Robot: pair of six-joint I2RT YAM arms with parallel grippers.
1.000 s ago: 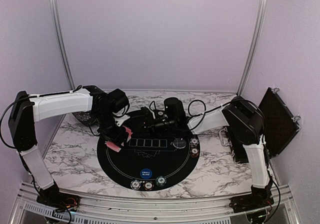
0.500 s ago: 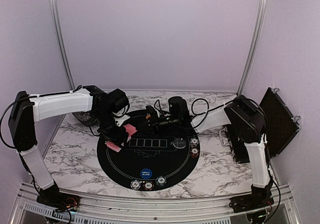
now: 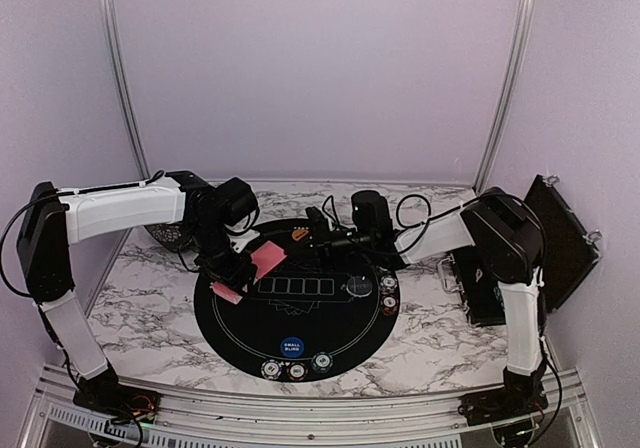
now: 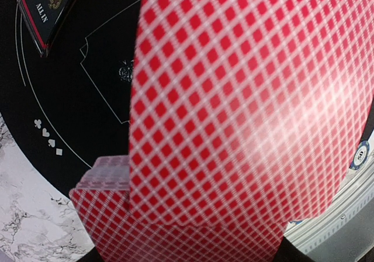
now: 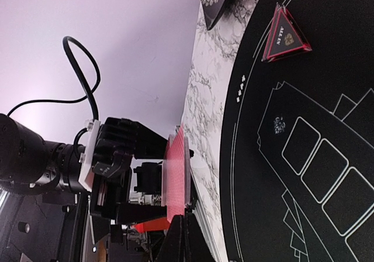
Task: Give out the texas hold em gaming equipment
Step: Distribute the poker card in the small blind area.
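Note:
My left gripper (image 3: 238, 271) is shut on a deck of red-backed playing cards (image 4: 105, 215) above the left side of the mat. One card (image 3: 268, 258) sticks out of the deck and fills most of the left wrist view (image 4: 245, 98). My right gripper (image 5: 186, 218) is shut on that card's edge (image 5: 178, 174), facing the left gripper (image 5: 117, 168). The black triangular ALL IN marker (image 5: 284, 37) lies on the mat and also shows in the left wrist view (image 4: 49, 10). The blue button (image 3: 290, 347) and the dark-grey button (image 3: 358, 287) lie on the mat.
The big round black mat (image 3: 235, 333) fills the table's middle. Striped chips sit at its front rim (image 3: 297, 371) and right rim (image 3: 389, 292). A black case (image 3: 560, 243) leans at the far right. A dark patterned object (image 3: 165, 236) lies under the left arm.
My right gripper has moved right and back, and the card has slid further out of the deck toward it. The left arm has stayed put.

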